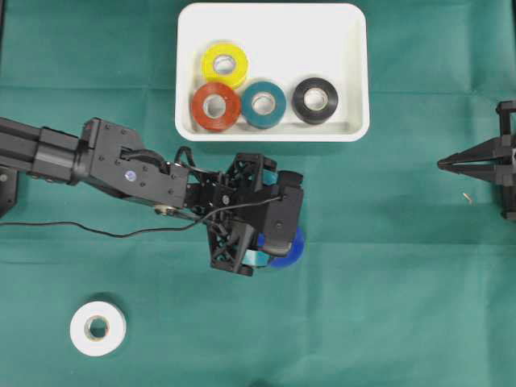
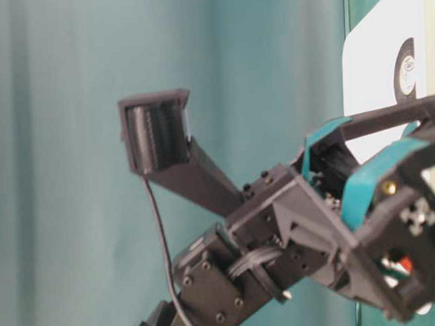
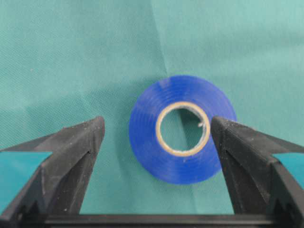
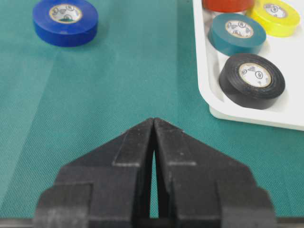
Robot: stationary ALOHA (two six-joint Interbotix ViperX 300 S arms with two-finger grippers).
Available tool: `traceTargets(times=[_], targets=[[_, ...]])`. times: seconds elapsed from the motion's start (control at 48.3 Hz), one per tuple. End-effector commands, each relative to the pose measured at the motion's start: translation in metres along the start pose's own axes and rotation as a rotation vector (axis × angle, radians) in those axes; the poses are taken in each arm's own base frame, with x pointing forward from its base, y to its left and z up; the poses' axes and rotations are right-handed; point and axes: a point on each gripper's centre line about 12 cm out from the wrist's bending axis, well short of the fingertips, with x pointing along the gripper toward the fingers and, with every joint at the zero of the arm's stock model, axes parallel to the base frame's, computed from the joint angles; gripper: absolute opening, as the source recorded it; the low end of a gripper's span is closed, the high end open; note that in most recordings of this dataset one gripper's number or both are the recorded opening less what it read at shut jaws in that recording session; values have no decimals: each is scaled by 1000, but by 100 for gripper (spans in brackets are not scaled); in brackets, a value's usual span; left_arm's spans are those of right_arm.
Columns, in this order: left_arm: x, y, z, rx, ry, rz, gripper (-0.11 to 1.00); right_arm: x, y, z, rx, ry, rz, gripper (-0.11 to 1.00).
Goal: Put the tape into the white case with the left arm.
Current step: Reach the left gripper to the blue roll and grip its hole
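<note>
In the left wrist view, the left claw (image 3: 156,137) stands wide open, its two blunt black plastic fingers (image 3: 78,147) with a grainy matte face and teal bands further back. Between them, flat on the cloth, lies the blue tape roll (image 3: 182,128): a smooth glossy ring with a pale cardboard core, its right edge just beside or touching the right-hand finger, a clear gap on its left. The green cloth (image 3: 95,57) is a fine woven fabric with soft creases running through it.

From overhead, the left arm (image 1: 121,165) reaches in from the left edge, a boxy black body with a lattice frame and a thin loose black cable (image 1: 97,230). A white tape roll (image 1: 97,328) lies near the lower left, well apart from the arm.

The right claw (image 4: 154,128) is closed, its pointed black fingers pressed together at the tips, holding nothing, at the right edge of the table.

Furthest off sits the white case (image 1: 355,72), a shallow smooth plastic tray with rounded corners and a raised rim. It holds four rolls: yellow (image 1: 224,64), red (image 1: 216,106), teal (image 1: 264,104) and black (image 1: 315,100). The red touches both the yellow and the teal.
</note>
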Motion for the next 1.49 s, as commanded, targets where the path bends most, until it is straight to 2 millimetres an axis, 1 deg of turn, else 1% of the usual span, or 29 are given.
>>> traceTargets(times=[0.0, 0.145, 0.248, 0.517, 0.704, 0.869, 0.973, 1.055, 1.076, 1.2, 1.221, 1.469], targets=[[-3, 0, 14, -25, -34, 0, 90, 1, 0, 5, 2, -15, 0, -9], [11, 0, 7, -49, 6, -2, 90, 1, 0, 5, 2, -15, 0, -9], [17, 0, 5, -46, 20, -2, 90, 1, 0, 4, 2, -14, 0, -9], [24, 5, 0, -53, 37, 6, 90, 1, 0, 5, 2, -15, 0, -9], [32, 10, -7, -58, 60, 12, 90, 1, 0, 5, 2, -15, 0, -9], [38, 16, -15, -67, 81, 20, 85, 1, 0, 5, 2, -15, 0, -9], [40, 18, -17, -72, 85, 23, 78, 1, 0, 4, 2, -14, 0, -9], [40, 18, -17, -71, 85, 23, 68, 1, 0, 4, 0, -14, 0, -9], [39, 18, -16, -71, 84, 23, 64, 1, 0, 5, 2, -15, 0, -9], [39, 18, -15, -65, 82, 22, 31, 1, 0, 4, 0, -14, 0, -9], [39, 18, -15, -65, 82, 22, 27, 1, 0, 4, 2, -14, 0, -9], [37, 15, -14, -49, 84, 18, 27, 1, 0, 4, 2, -14, 0, -9]])
